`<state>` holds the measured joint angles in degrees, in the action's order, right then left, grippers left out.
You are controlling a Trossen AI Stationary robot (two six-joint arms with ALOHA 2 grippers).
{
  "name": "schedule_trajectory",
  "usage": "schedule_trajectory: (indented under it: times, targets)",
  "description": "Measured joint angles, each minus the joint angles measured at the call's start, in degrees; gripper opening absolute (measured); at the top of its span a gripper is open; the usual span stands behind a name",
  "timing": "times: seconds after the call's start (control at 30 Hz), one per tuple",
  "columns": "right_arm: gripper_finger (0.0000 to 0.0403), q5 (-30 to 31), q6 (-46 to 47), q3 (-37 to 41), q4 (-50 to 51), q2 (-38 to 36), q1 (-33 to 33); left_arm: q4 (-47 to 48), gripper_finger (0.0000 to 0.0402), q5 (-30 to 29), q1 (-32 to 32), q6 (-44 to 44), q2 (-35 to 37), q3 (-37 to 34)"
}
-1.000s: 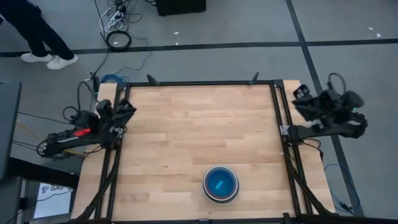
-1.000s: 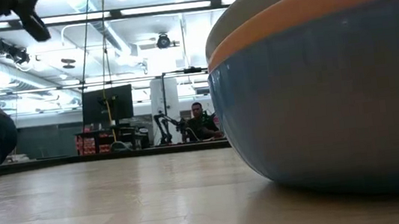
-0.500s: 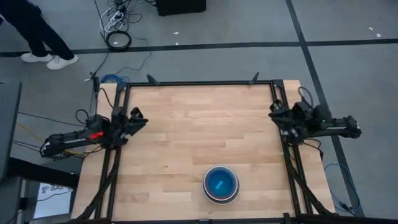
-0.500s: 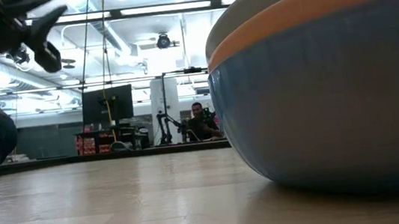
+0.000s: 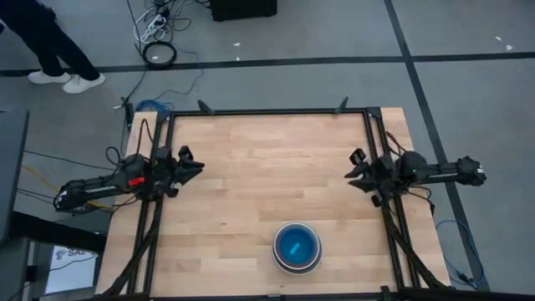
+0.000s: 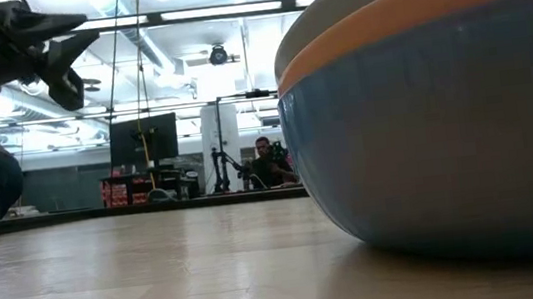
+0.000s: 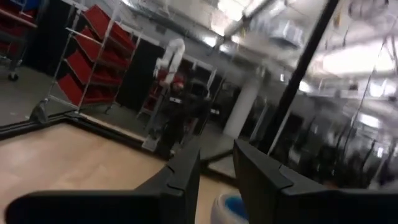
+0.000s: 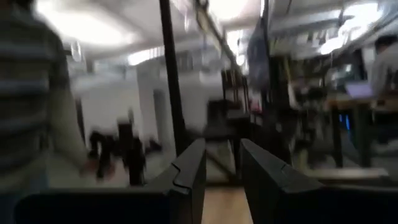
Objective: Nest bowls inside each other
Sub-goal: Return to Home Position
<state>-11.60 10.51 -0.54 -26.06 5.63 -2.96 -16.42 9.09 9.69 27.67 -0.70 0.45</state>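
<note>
The bowls stand nested in one stack [image 5: 297, 247] on the wooden table near its front edge, right of the middle; a blue bowl shows on the inside with a pale rim around it. In the low view the stack [image 6: 443, 109] fills the right side: a blue wall, an orange band and a grey rim above. My left gripper [image 5: 194, 165] hovers at the table's left edge, open and holding nothing. My right gripper [image 5: 355, 168] hovers at the right edge, also open and holding nothing. In the left wrist view the stack [image 7: 227, 209] peeks out low between the fingers, far off.
A black frame [image 5: 267, 111] runs around the tabletop. Bare wood [image 5: 267, 176] lies between the two grippers. A person's legs [image 5: 52, 48] and cables [image 5: 159, 33] show on the floor beyond the far left corner. Another person [image 6: 268, 161] sits in the room behind.
My right gripper has come down from outside the table's right edge and swung toward the table's left and near side, ending just over the right edge. My left gripper has sunk and reached a little toward the table's right. The bowl stack has stayed put.
</note>
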Motion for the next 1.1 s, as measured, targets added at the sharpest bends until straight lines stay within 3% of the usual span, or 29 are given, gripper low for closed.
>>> schedule_trajectory:
  times: [0.23, 0.4, 1.1]
  targets:
    - [0.0089, -0.1, 1.7, 0.0, 21.8, 0.0, 0.0, 14.4, 0.0106, 2.0, 0.0, -14.9, -0.2, 0.0]
    - [0.0089, 0.3, 0.6, 0.0, 22.8, 0.0, 0.1, 14.3, 0.0106, 1.7, 0.0, -22.5, -2.0, 0.0]
    - [0.0089, 10.5, -10.6, 0.0, 24.8, 10.5, 0.1, 14.4, 0.0106, 1.7, 0.0, -19.5, -1.9, 0.0]
